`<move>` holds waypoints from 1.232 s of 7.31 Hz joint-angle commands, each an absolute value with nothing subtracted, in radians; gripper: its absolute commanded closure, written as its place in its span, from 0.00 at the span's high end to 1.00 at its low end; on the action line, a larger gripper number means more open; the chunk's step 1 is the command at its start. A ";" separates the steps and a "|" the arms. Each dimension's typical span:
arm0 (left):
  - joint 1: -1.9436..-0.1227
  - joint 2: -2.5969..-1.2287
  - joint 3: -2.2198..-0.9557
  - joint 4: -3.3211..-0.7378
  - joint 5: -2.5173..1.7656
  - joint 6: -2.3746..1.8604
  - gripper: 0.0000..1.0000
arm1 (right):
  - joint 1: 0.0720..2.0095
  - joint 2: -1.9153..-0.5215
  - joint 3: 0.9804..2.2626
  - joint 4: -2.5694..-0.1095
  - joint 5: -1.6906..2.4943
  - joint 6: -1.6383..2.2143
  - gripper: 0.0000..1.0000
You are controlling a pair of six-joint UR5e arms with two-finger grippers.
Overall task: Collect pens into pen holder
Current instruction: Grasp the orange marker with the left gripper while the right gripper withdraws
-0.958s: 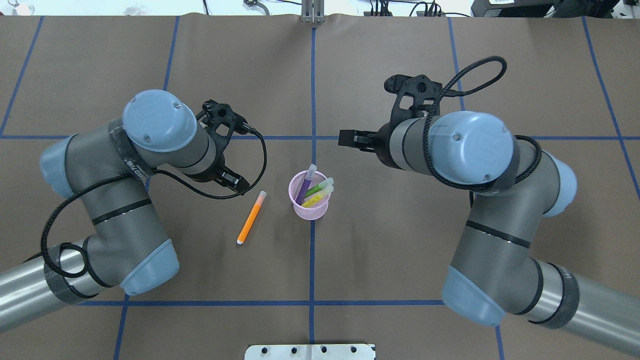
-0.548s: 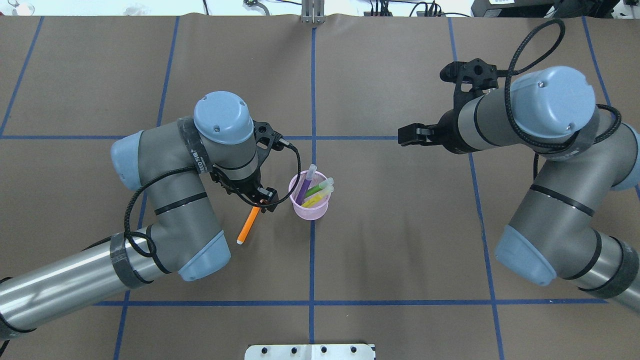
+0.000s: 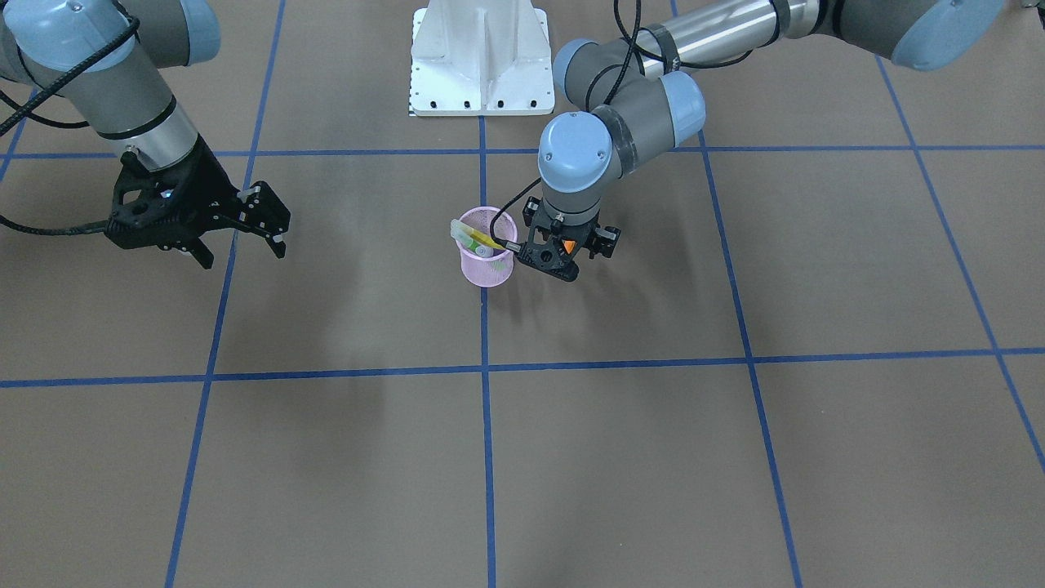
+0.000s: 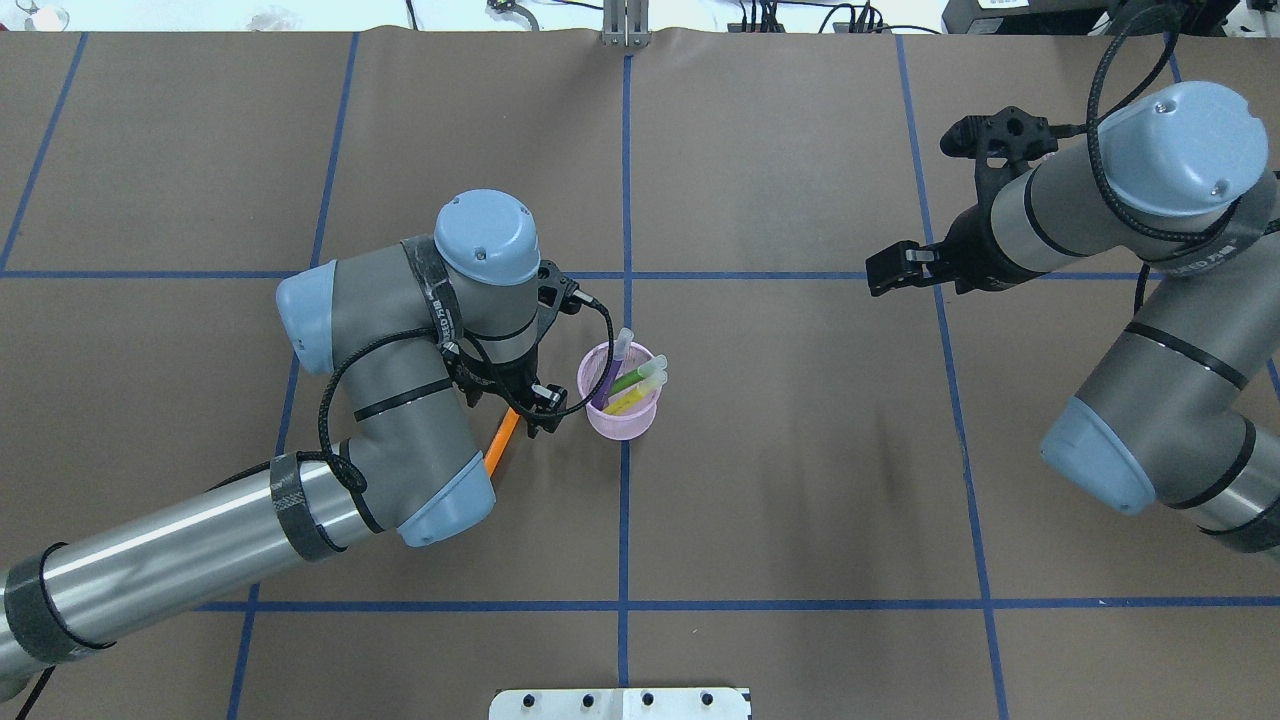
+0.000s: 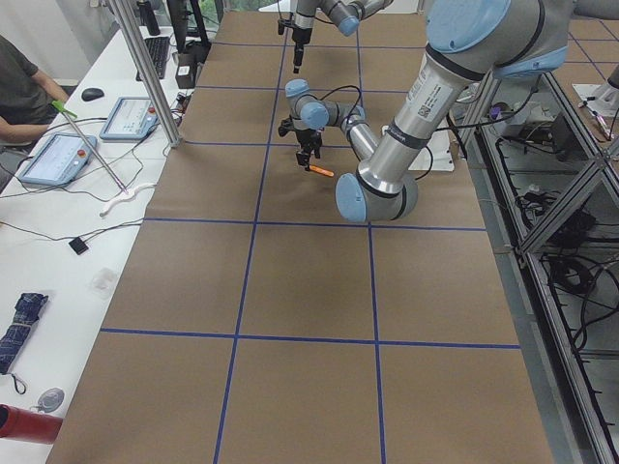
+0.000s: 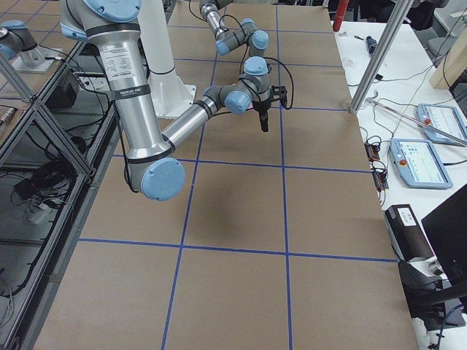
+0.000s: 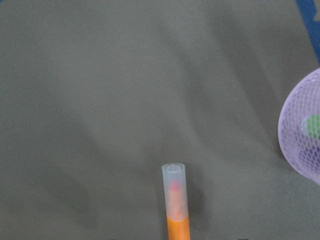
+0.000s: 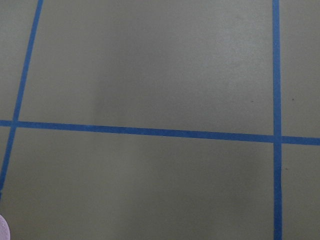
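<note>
A robotics lab: teach pendants [image 5: 131, 118], tape-gridded table [image 4: 800, 450].

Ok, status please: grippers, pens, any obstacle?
Left gripper down over orange pen, grip unconfirmed; right gripper parked far off, jaws unclear. Orange pen flat on table beside pen holder; three pens already in. Nothing seen between pen and holder.

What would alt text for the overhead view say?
The robot's left claw is down over one end of an orange pen lying on the brown table, beside a pink mesh pen holder holding a purple pen, a green pen and a yellow pen. The right claw hangs far to the right.
</note>
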State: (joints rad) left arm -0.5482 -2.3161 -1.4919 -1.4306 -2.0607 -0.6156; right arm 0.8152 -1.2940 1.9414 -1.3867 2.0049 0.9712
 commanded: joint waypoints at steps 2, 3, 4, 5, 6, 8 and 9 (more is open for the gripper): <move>-0.538 -2.322 -1.468 -1.436 -2.063 -0.618 0.68 | 0.819 -1.295 1.927 -1.387 2.014 0.962 1.00; -0.537 -2.322 -1.460 -1.440 -2.063 -0.617 0.68 | 0.821 -1.295 1.925 -1.387 2.014 0.962 1.00; -0.537 -2.322 -1.465 -1.434 -2.065 -0.617 0.35 | 0.819 -1.293 1.925 -1.387 2.014 0.962 1.00; -0.538 -2.321 -1.465 -1.436 -2.077 -0.611 0.00 | 0.819 -1.293 1.925 -1.387 2.014 0.962 1.00; -0.538 -2.321 -1.465 -1.436 -2.079 -0.609 0.00 | 0.819 -1.296 1.925 -1.387 2.014 0.962 1.00; -0.561 -2.327 -1.479 -1.431 -2.080 -0.611 0.00 | 0.822 -1.296 1.928 -1.384 2.013 0.962 1.00; -0.592 -2.386 -1.498 -1.414 -2.076 -0.629 0.00 | 0.830 -1.293 1.931 -1.382 2.008 0.966 1.00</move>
